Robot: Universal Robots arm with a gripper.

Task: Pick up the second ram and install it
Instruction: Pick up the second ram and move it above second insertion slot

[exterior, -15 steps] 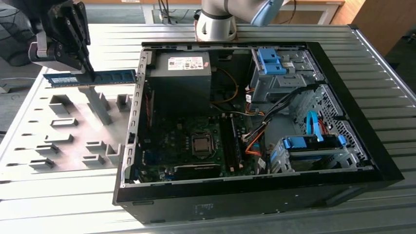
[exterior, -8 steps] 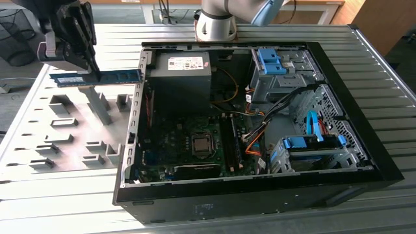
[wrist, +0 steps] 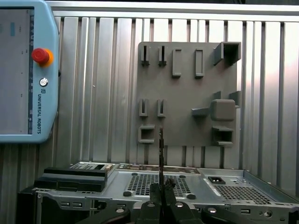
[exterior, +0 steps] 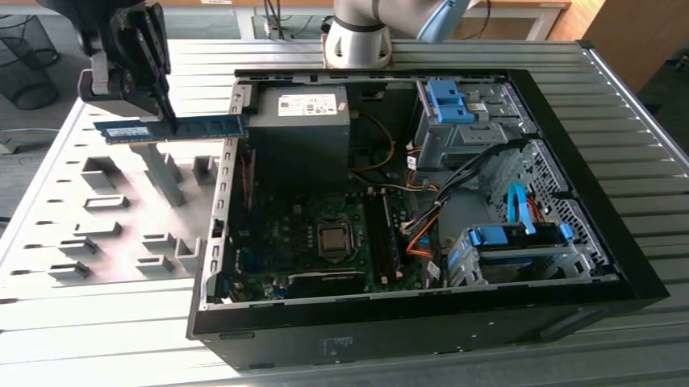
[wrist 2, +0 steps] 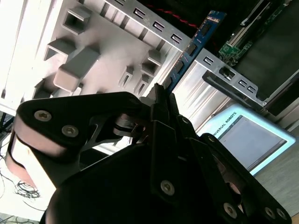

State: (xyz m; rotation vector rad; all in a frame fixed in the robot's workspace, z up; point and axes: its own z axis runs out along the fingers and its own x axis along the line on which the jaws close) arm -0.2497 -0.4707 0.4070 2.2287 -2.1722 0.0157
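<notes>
One ram stick (exterior: 210,126) (blue-green), one computer case (exterior: 431,321), one holder plate (exterior: 121,187).

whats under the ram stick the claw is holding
Below the ram lie the grey holder plate and the computer case wall. The claw covers the stretch it grips.

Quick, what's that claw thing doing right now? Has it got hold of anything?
Gripper: closed, holding the ram in the air above the grey holder plate.
</notes>
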